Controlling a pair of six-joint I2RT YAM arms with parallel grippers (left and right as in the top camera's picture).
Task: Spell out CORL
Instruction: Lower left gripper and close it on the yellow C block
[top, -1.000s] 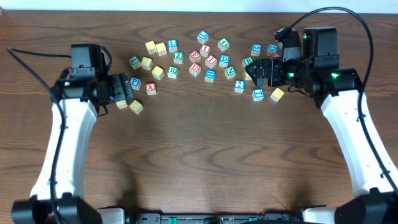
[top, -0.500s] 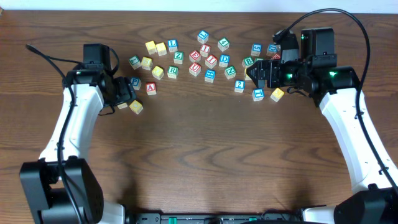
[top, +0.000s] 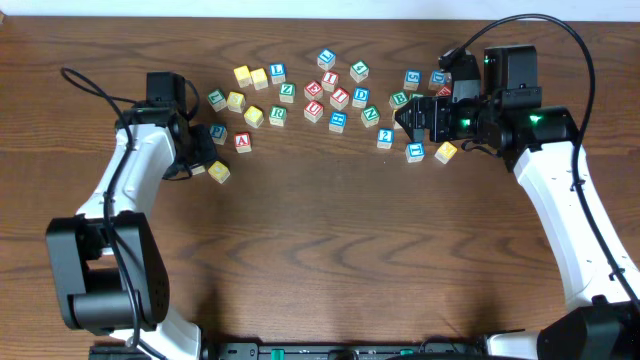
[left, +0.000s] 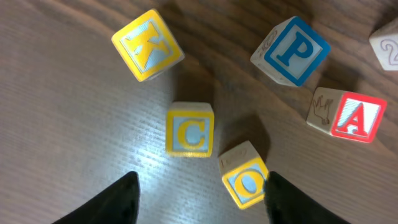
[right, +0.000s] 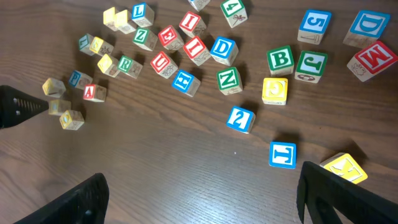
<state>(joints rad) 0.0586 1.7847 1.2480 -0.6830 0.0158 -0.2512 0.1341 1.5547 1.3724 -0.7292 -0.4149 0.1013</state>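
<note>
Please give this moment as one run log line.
left gripper: open by C block, O block | right gripper: open, empty | word: not spelled

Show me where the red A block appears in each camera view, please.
Overhead: red A block near the cluster's left end.
Left wrist: red A block at right edge.
Right wrist: red A block far left.
Landmark: blue P block beside it everywhere.

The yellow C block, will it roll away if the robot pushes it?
Probably not: the C block is a flat-sided cube resting on the table, so it should slide. It looks like stiff wood. The O block sits close, so a push may bump it.
</note>
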